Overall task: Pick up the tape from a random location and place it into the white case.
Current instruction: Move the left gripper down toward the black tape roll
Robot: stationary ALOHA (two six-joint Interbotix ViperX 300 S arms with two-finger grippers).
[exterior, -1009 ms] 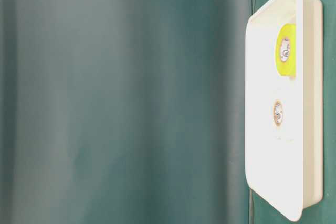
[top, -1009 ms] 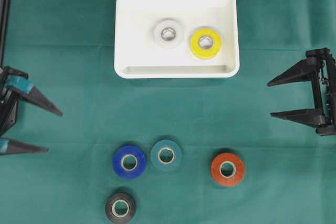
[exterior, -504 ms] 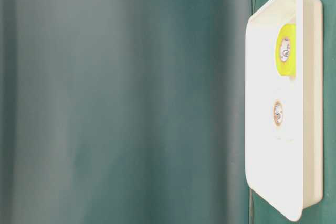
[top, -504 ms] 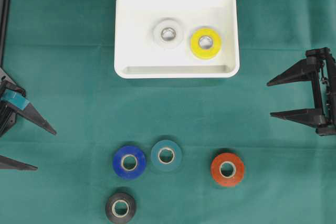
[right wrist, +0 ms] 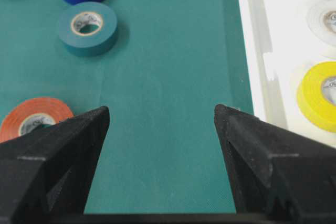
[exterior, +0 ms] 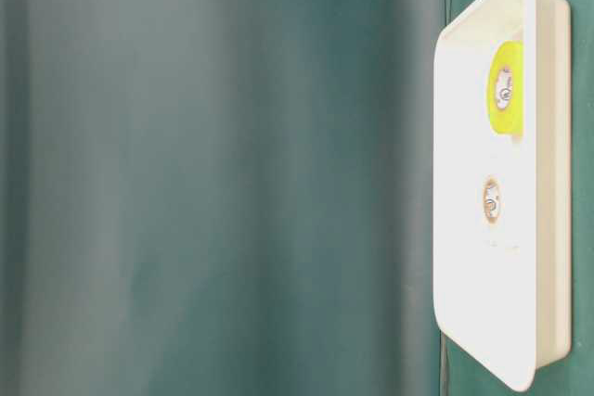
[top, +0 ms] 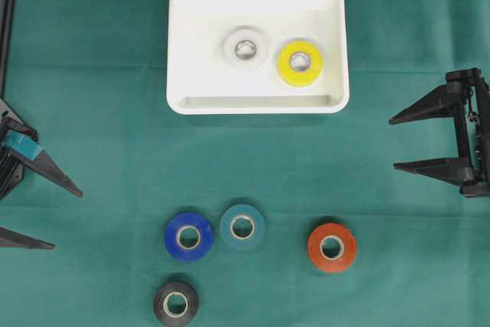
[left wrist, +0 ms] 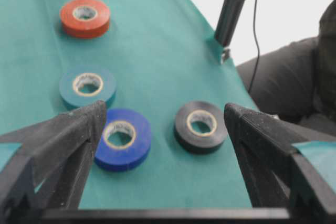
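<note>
My left gripper is sitting lower along the left edge than one second ago, released and empty. My right gripper is waiting released too. I am aiming at the blue tape near the front of the desk, below the white case; I should be centring it between the jaws before descending.

You have a green cloth covering the whole worktop, with a faint crease running across it from the left edge to the right. A black bar runs along the far left edge. In the left wrist view, a black post stands at the cloth's edge, a thin black cable hangs just beside it, and a dark bulky shape, too blurred to identify, sits beyond the worktop.
</note>
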